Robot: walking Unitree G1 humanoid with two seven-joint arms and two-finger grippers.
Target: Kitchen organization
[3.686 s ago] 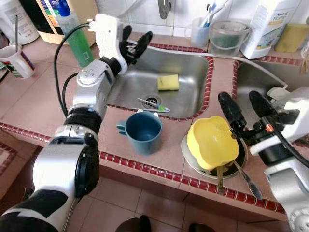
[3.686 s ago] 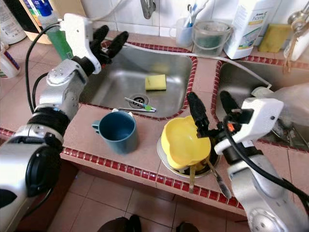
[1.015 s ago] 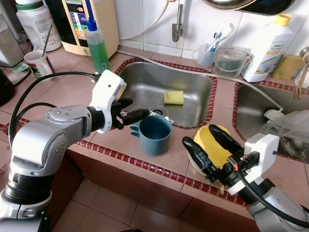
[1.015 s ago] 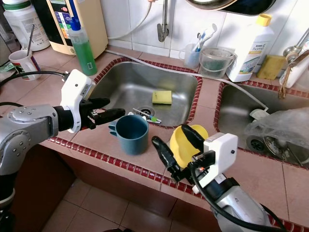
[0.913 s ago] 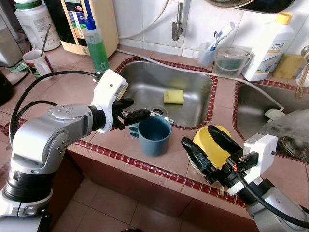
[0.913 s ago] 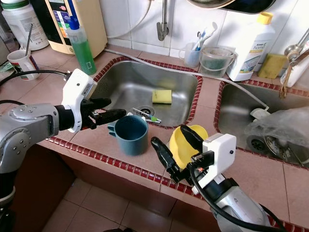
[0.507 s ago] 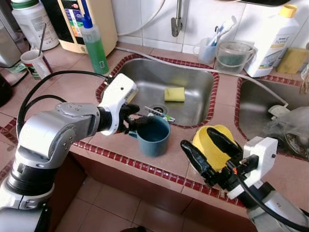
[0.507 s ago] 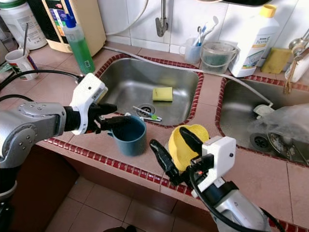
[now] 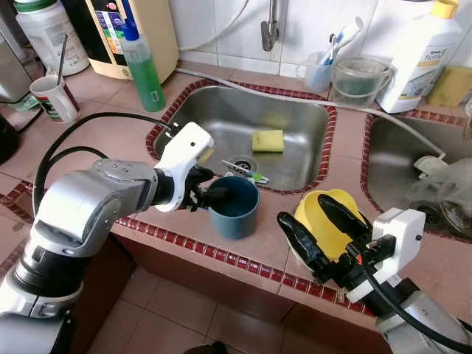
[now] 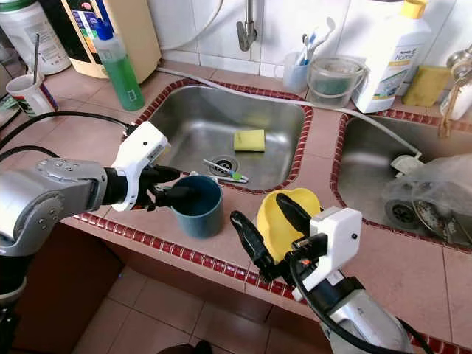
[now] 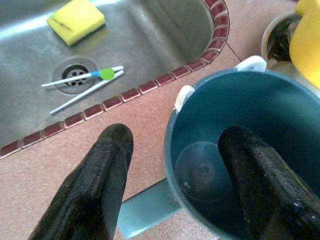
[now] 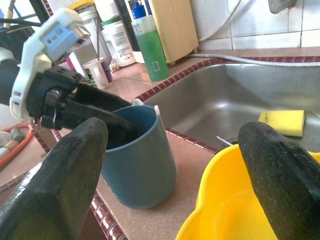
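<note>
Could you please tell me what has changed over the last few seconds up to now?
The left pincer came from above the sink down to the blue mug and now straddles its rim, one finger inside, not yet closed. The right pincer drew back towards the counter's front edge and stays open around the yellow bowl. Mug, bowl and sponge have not moved.

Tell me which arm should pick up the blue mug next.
Left. The left gripper already straddles the rim of the blue mug, one finger inside and one outside, fingers open. The right gripper sits open at the yellow bowl, farther off.
</note>
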